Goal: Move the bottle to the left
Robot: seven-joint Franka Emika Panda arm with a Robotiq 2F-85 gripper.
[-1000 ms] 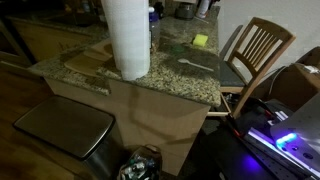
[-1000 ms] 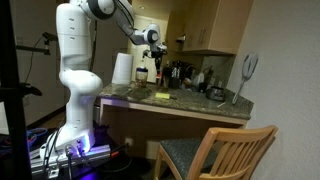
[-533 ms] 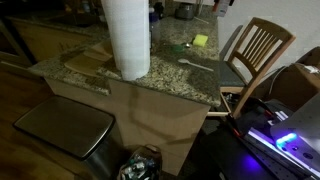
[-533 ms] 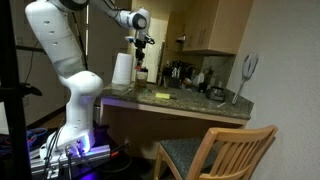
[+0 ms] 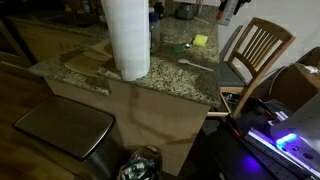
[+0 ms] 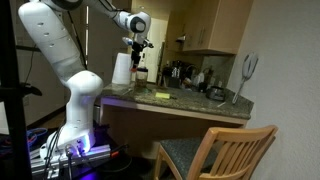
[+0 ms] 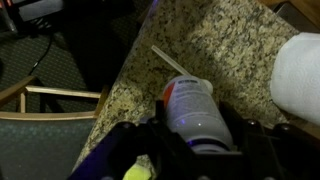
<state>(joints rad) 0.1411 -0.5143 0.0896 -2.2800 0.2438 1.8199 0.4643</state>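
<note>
The gripper (image 7: 197,138) is closed on the bottle (image 7: 198,112). In the wrist view its dark fingers (image 7: 150,137) press against both sides of the pale, translucent body. The bottle's reddish-orange end (image 7: 171,91) points away from the camera, down toward the granite counter (image 7: 225,45). A label with dark print wraps the body, but it is too blurred to read.

In an exterior view the gripper (image 6: 137,50) hangs raised above the counter (image 6: 190,104), beside the white roll (image 6: 122,68). The bottle itself is small but can be made out there.

In the wrist view the bottle is off the stone, near the counter's edge. A thin pale stick (image 7: 168,60) lies on the granite beyond the red end, and the roll (image 7: 298,75) stands off to one side. Past the counter's edge there is a wooden chair (image 7: 50,105).

In an exterior view the roll (image 5: 127,38) stands near the counter's front edge. A yellow sponge (image 5: 200,40) lies well behind it, and a white utensil (image 5: 195,64) lies near the sponge. No writing can be read on any of these.
</note>
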